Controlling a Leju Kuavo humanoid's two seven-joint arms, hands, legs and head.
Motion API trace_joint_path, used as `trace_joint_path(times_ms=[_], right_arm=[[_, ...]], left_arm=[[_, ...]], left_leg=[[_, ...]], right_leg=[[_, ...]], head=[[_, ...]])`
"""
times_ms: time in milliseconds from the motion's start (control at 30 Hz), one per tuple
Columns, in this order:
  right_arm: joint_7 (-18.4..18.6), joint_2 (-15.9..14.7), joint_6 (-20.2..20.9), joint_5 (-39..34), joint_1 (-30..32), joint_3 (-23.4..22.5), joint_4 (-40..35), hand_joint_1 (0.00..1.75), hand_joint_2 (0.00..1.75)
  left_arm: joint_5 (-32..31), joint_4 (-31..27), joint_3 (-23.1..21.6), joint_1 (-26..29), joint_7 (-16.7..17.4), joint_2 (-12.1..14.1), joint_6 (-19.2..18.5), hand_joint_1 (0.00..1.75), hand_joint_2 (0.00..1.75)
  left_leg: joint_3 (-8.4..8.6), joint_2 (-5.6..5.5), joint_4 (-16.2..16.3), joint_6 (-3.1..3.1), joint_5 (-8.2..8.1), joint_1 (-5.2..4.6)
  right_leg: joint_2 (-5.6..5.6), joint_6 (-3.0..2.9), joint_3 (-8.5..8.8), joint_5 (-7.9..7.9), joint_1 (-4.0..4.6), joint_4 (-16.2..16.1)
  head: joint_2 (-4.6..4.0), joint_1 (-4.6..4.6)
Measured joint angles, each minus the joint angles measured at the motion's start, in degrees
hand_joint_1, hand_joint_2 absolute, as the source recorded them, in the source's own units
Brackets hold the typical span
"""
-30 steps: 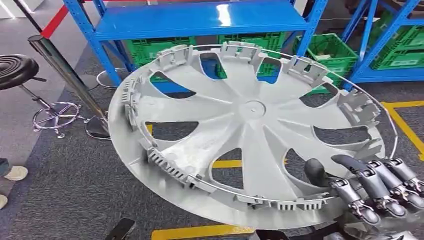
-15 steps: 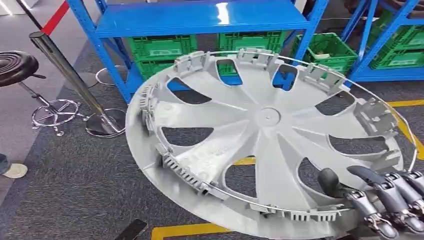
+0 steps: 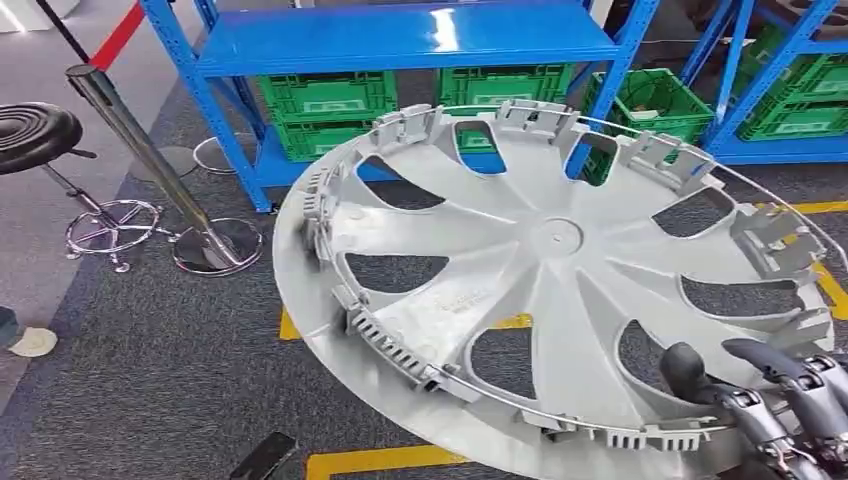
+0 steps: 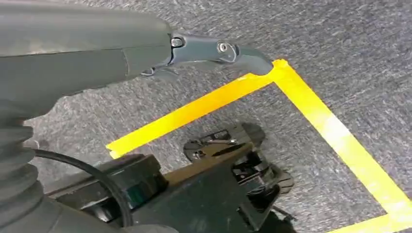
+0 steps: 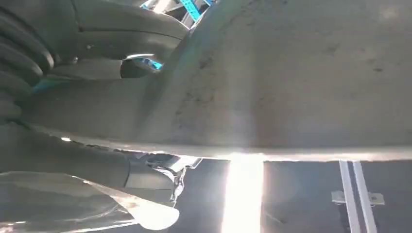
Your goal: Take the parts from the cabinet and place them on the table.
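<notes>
I have the wheel cover (image 3: 560, 290) out of the cabinet, my right hand (image 3: 770, 410) gripping its near rim with thumb and fingers, so it rides tilted in the air above the carpet (blue shelving (image 3: 400, 40) behind). The left hand (image 4: 145, 48) seems empty, fingers out, though the wrist view is partial. Setting it on the table is all that's left.
</notes>
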Motion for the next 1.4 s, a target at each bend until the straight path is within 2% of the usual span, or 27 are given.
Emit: trace_joint_path(times_ms=[300, 400, 533, 600, 700, 733, 833, 1133, 1333, 1400], right_arm=[[2.01, -0.02, 0.00, 0.00, -3.33, 0.39, -0.02, 1.75, 1.75], [2.34, -0.02, 0.00, 0.00, -3.70, 0.59, 0.02, 1.75, 1.75], [2.34, -0.04, 0.00, 0.00, -3.77, 0.70, 0.11, 1.75, 1.75], [2.36, -0.09, 0.00, 0.00, -3.72, 0.70, 0.11, 1.75, 1.75], [2.16, -0.22, 0.00, 0.00, -3.24, 0.72, 0.11, 1.75, 1.75], [1.88, -0.28, 0.00, 0.00, -2.96, 0.70, 0.11, 1.75, 1.75], [1.09, -0.42, 0.00, 0.00, -2.21, 0.70, 0.11, 1.75, 1.75], [0.20, -0.46, 0.00, 0.00, -2.04, 0.70, 0.11, 1.75, 1.75], [-0.02, -0.46, 0.00, 0.00, -2.06, 0.72, 0.11, 1.75, 1.75], [0.04, -0.46, 0.00, 0.00, -2.13, 0.70, 0.11, 1.75, 1.75]], left_arm=[[1.29, 0.57, 2.71, -0.10, -0.24, 3.21, 1.45, 0.00, 1.75], [0.15, 0.96, 2.84, -0.04, -1.64, 3.93, 2.91, 0.00, 1.75], [-1.42, 0.98, 2.82, -0.21, -6.30, 4.26, 4.70, 0.00, 1.75], [-2.21, 0.92, 2.78, -0.36, -10.13, 4.24, 6.39, 0.00, 1.75], [-3.50, -0.48, 2.80, -0.66, -18.53, 4.06, 9.16, 0.00, 1.75], [-4.39, -1.53, 2.82, -0.83, -22.34, 3.87, 10.34, 0.00, 1.75], [-5.77, -3.84, 2.89, -1.43, -27.91, 3.13, 11.26, 0.00, 1.75], [-9.42, -8.22, 2.67, -1.76, -30.10, 1.24, 10.27, 0.00, 1.75], [-10.20, -8.72, 2.67, -1.60, -28.15, 0.63, 8.59, 0.00, 1.75], [-10.49, -8.74, 2.65, -1.56, -26.99, 0.52, 6.95, 0.00, 1.75]], left_leg=[[-0.06, 0.01, 0.00, -0.14, 0.14, 0.13], [-0.14, 0.00, -0.01, -0.20, 0.18, 0.15], [-0.18, 0.00, 0.00, -0.20, 0.19, 0.15], [-0.19, 0.01, 0.00, -0.20, 0.19, 0.15], [-0.20, 0.01, 0.01, -0.18, 0.20, 0.14], [-0.21, 0.00, 0.01, -0.17, 0.20, 0.13], [-0.22, 0.00, 0.01, -0.16, 0.21, 0.12], [-0.23, 0.01, 0.02, -0.16, 0.21, 0.12], [-0.23, 0.01, 0.02, -0.17, 0.21, 0.13], [-0.23, 0.01, 0.01, -0.17, 0.21, 0.13]], right_leg=[[-0.02, -0.03, -0.16, 0.01, 0.14, 0.24], [-0.02, -0.03, -0.25, 0.00, 0.15, 0.25], [-0.02, -0.03, -0.29, 0.01, 0.14, 0.25], [-0.01, -0.03, -0.31, 0.01, 0.13, 0.25], [-0.02, -0.03, -0.33, 0.02, 0.10, 0.25], [-0.02, -0.03, -0.32, 0.02, 0.09, 0.25], [-0.02, -0.04, -0.31, 0.04, 0.08, 0.25], [-0.01, -0.03, -0.33, 0.05, 0.10, 0.24], [-0.01, -0.04, -0.33, 0.05, 0.14, 0.25], [-0.01, -0.03, -0.32, 0.05, 0.14, 0.25]], head=[[0.00, -0.02], [0.02, -0.02], [0.02, -0.02], [0.00, -0.02], [0.00, -0.02], [0.00, 0.00], [0.00, 0.00], [0.00, -0.02], [0.00, -0.02], [0.00, -0.02]])
